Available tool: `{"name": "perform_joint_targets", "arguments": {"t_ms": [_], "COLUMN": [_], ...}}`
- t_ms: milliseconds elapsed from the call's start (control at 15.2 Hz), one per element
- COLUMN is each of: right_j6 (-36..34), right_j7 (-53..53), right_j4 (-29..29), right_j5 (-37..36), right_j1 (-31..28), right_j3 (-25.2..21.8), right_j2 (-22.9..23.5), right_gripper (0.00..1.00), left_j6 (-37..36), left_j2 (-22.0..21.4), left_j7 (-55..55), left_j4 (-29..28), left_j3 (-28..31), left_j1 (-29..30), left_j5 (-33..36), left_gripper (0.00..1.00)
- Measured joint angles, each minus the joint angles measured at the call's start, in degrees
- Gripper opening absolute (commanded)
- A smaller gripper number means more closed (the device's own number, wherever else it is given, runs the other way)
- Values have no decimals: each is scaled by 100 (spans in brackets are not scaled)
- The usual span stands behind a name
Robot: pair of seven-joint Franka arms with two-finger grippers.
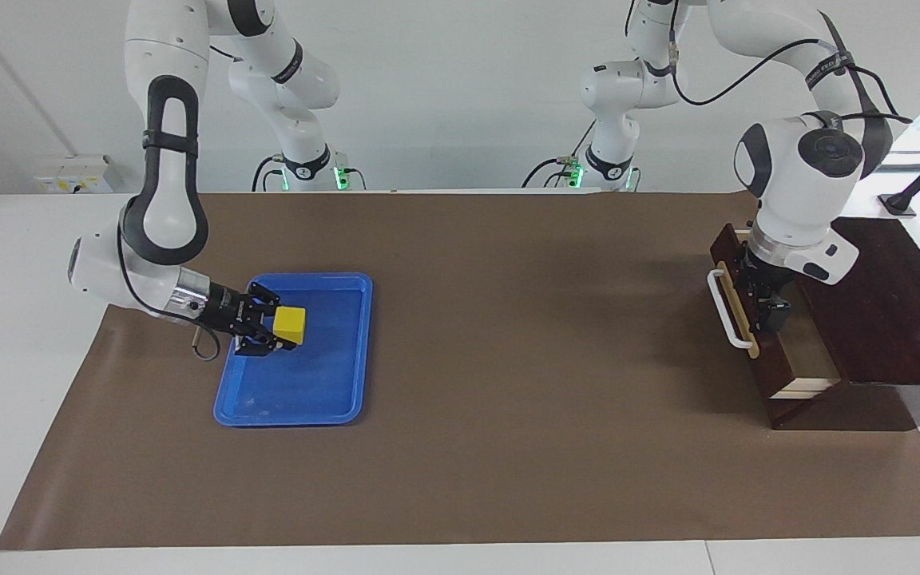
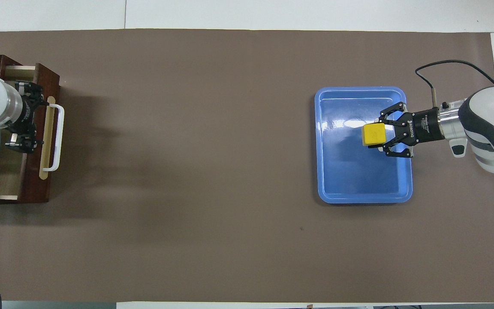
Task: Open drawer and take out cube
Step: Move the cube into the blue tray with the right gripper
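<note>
The right gripper [image 1: 280, 327] has its jaws clenched on the cube [image 1: 289, 323], holding it from the side, low over the blue tray [image 1: 348, 351]. That sideways hold keeps the underside of the block free, so it can be set flat into the tray. Whether the cube already touches the tray floor is hard to tell.

The left gripper [image 1: 763, 303] has its jaws released, grasping nothing, and hangs over the pale inside of the drawer [image 1: 747, 355], just beside its front panel and white handle [image 1: 722, 307]. The drawer stands only partly out of the wooden box [image 1: 891, 311], so the arm seems placed to push it shut.
</note>
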Motion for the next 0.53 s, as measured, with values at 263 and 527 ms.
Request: {"name": "perform_joint_targets", "arguments": {"t_ms": [263, 527], "right_j6": [46, 116], "right_j7": [-486, -498], "right_j4": [160, 549], "right_j5": [-32, -165], "right_j1": [-213, -214], "right_j3": [-3, 3], "right_j2": [275, 521], "right_gripper": [0, 0], "left_j6": [157, 158], "left_j2": [0, -2], "left_j7": [726, 1127], "left_j4": [0, -5], "left_j3": [-2, -40], "left_j1": [448, 551], "left_j5": [9, -7], "left_gripper": [100, 100]}}
